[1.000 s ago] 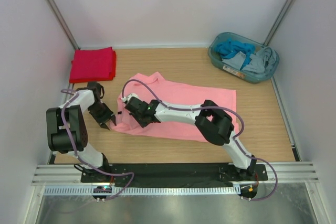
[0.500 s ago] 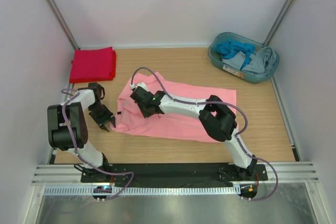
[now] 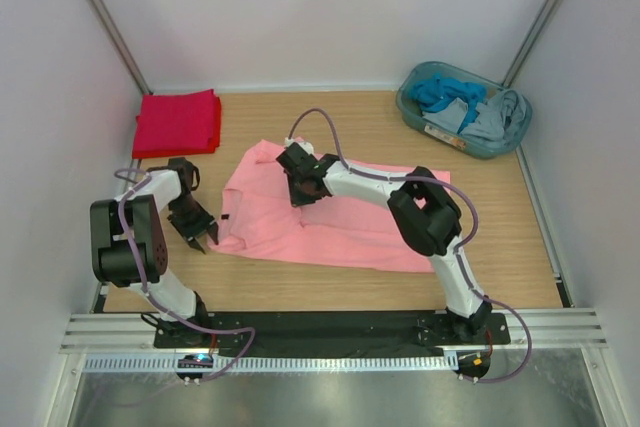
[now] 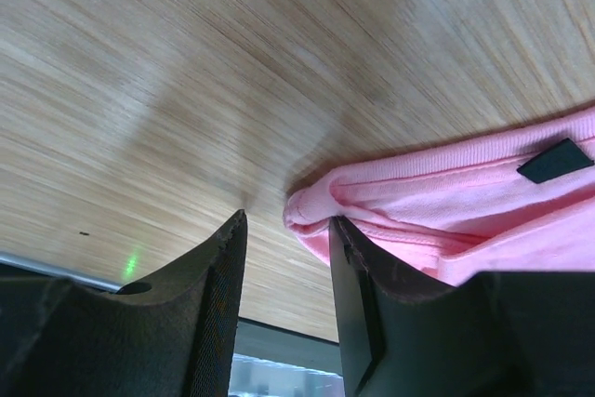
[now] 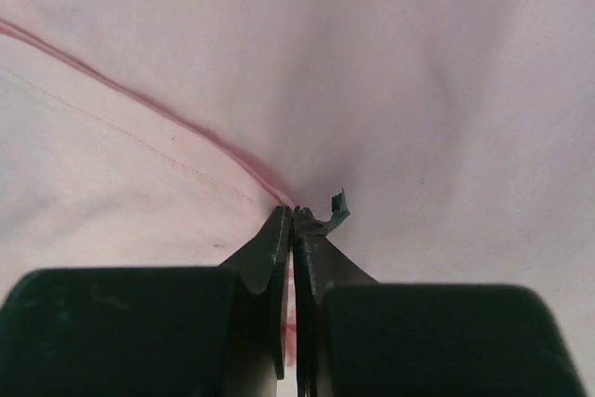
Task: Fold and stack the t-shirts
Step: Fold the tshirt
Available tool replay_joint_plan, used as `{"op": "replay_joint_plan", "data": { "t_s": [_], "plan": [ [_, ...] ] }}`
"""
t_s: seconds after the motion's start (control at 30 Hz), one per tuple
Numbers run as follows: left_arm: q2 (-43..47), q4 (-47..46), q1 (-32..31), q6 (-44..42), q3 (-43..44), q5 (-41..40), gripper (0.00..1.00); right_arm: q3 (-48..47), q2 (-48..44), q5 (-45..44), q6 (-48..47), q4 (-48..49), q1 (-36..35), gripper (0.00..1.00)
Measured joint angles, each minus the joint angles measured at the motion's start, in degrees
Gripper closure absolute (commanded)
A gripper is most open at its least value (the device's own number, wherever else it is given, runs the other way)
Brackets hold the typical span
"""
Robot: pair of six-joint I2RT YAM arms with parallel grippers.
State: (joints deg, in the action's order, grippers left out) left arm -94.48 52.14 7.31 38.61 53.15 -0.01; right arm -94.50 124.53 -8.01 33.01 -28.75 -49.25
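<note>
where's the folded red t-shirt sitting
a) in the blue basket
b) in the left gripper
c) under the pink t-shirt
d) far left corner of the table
d: the red t-shirt lies folded at the far left corner of the table, apart from the pink t-shirt.

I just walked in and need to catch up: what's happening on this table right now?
A pink t-shirt lies spread on the table. The right tool is shut on a pinch of its cloth. The left tool is open at the collar edge, gripping nothing. A red t-shirt lies folded at the back left.
</note>
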Motion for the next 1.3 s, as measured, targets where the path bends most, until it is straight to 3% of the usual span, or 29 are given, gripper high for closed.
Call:
{"op": "replay_joint_plan", "data": {
  "t_s": [0.23, 0.37, 0.6, 0.77, 0.97, 1.3],
  "plan": [
    [4.13, 0.24, 0.0, -1.66, 0.81, 1.07, 0.55, -2.56, -0.07, 4.22, -1.31, -0.2, -0.39, 0.68],
    [10.36, -1.49, 0.02, -2.27, 0.46, 4.39, 0.55, -6.6, 0.02, 8.26, -4.07, -0.42, -0.39, 0.64],
    [11.02, -6.12, 0.07, -5.01, -2.49, 13.22, 0.59, -16.72, 5.42, 14.75, -9.66, -0.37, -0.39, 0.62],
    [9.01, -6.67, 0.07, -6.64, -3.19, 15.61, 0.63, -18.23, 9.94, 17.99, -13.4, -0.83, -0.37, 0.61],
    [8.09, -6.95, 0.07, -9.55, -2.16, 15.52, 0.63, -23.69, 15.1, 23.91, -17.73, -2.49, 0.87, 0.61],
    [5.64, -6.86, 0.11, -10.38, -1.95, 13.0, 0.68, -25.79, 15.5, 26.77, -22.18, -0.72, 2.89, 0.61]
  ]
}}
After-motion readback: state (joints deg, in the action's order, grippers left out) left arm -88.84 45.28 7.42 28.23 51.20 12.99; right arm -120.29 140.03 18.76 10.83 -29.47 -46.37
